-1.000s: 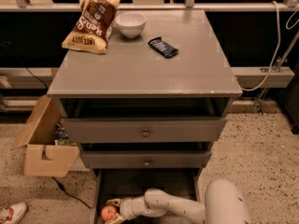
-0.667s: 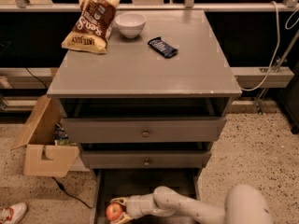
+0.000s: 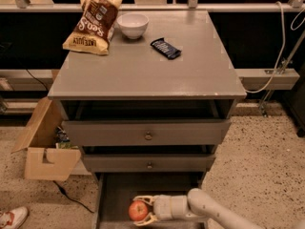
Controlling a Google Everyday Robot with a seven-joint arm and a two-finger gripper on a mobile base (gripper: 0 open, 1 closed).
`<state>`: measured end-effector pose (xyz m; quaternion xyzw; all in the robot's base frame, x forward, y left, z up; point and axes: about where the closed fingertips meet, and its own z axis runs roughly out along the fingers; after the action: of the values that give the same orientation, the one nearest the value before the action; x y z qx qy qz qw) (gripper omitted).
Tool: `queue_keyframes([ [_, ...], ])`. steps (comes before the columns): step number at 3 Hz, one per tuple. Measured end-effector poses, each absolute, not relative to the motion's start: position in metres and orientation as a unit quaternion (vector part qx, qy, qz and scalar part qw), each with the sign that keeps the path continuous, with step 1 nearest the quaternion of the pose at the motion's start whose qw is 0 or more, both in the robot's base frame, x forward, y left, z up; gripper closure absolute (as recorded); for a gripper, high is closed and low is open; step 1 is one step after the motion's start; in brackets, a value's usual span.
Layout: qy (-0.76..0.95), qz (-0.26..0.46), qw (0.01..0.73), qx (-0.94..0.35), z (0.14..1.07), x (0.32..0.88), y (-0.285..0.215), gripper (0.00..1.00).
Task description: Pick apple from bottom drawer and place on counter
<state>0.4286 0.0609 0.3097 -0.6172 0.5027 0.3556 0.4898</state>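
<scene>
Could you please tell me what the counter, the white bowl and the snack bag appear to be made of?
The counter looks like painted wood: matte grey, scuffed pale edges. The white bowl seems glazed ceramic, smooth with soft sheen, though plastic is possible. The snack bag is likely thin plastic film, crinkled and glossy. The gripper is above the bottom drawer, closed around the apple.

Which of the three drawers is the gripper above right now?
The bottom drawer, pulled out below the two knobbed drawers; the gripper holds the apple above it.
</scene>
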Motion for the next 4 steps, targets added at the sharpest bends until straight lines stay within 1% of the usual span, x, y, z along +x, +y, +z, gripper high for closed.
queue_keyframes([
  [2, 0.498, 0.350, 0.511, -0.607, 0.340, 0.430, 0.040, 1.00],
  [4, 0.454, 0.357, 0.556, -0.598, 0.498, 0.415, -0.003, 1.00],
])
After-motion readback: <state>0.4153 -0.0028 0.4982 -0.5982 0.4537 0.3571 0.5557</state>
